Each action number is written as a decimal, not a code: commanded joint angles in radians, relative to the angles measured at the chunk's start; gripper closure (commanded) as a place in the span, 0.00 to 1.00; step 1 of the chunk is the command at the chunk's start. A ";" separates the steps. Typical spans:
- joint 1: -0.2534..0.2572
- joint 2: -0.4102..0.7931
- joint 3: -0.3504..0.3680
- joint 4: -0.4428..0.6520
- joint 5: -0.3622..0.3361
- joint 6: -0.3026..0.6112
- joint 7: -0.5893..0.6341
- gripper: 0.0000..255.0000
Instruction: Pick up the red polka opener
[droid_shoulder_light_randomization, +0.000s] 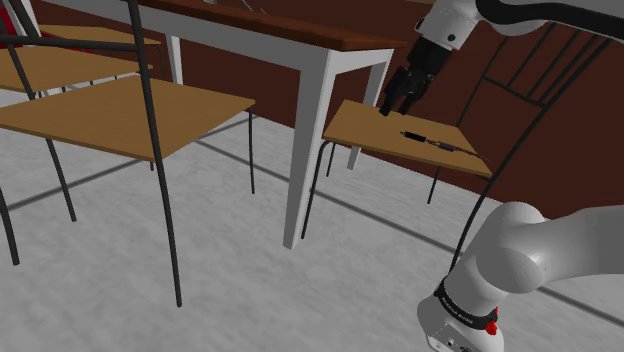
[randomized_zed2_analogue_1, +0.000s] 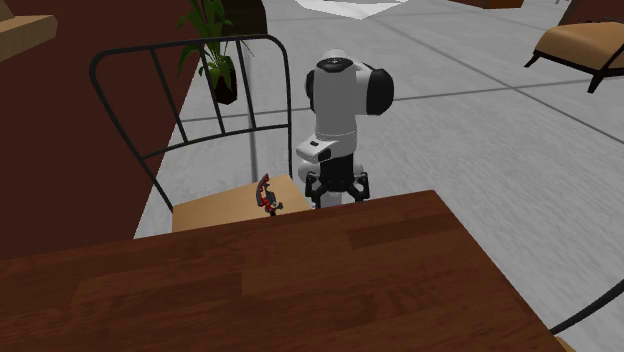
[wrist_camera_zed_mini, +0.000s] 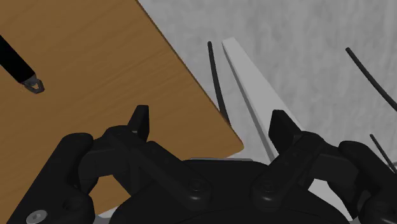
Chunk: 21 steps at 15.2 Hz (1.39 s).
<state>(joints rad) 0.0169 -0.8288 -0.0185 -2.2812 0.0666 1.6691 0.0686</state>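
Your end effector (droid_shoulder_light_randomization: 398, 106) hangs over the seat (droid_shoulder_light_randomization: 368, 124) of a chair, at the corner nearest the white table leg (droid_shoulder_light_randomization: 306, 150). Its fingers stand wide apart with nothing between them, which the wrist view makes plain: there the end effector (wrist_camera_zed_mini: 210, 121) looks down on the seat's (wrist_camera_zed_mini: 114, 63) corner and the grey floor beyond it.

The opener (droid_shoulder_light_randomization: 430, 140) lies flat on that same seat, to the shoulder view's right of the end effector and apart from it. It looks dark and slim from that side. From across the table (randomized_zed2_analogue_1: 300, 280), the opener (randomized_zed2_analogue_1: 268, 195) shows red and dark parts, lying near the seat's edge, just to the second exterior view's left of the end effector (randomized_zed2_analogue_1: 335, 188). In the wrist view only a dark end of the opener (wrist_camera_zed_mini: 20, 66) comes into sight, off beyond one finger and not between the two.

So count the task as barely begun: you are at the right chair, open and ready, but not aligned and not in contact. You have to shift sideways until the opener sits between the fingers, turn to cross its long axis, lower to the seat, close, and lift. It lies low and thin on the seat, so I judge a shallow descent would miss it.
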 joint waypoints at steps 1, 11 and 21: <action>0.000 0.000 0.000 0.000 0.000 0.000 0.000 0.00; -0.015 -0.072 -0.229 -0.051 -0.170 -0.134 -0.344 0.00; -0.067 -0.014 -0.398 -0.014 -0.320 -0.179 -0.665 0.00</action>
<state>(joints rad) -0.0346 -0.8551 -0.3098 -2.2859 -0.2489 1.4855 -0.5810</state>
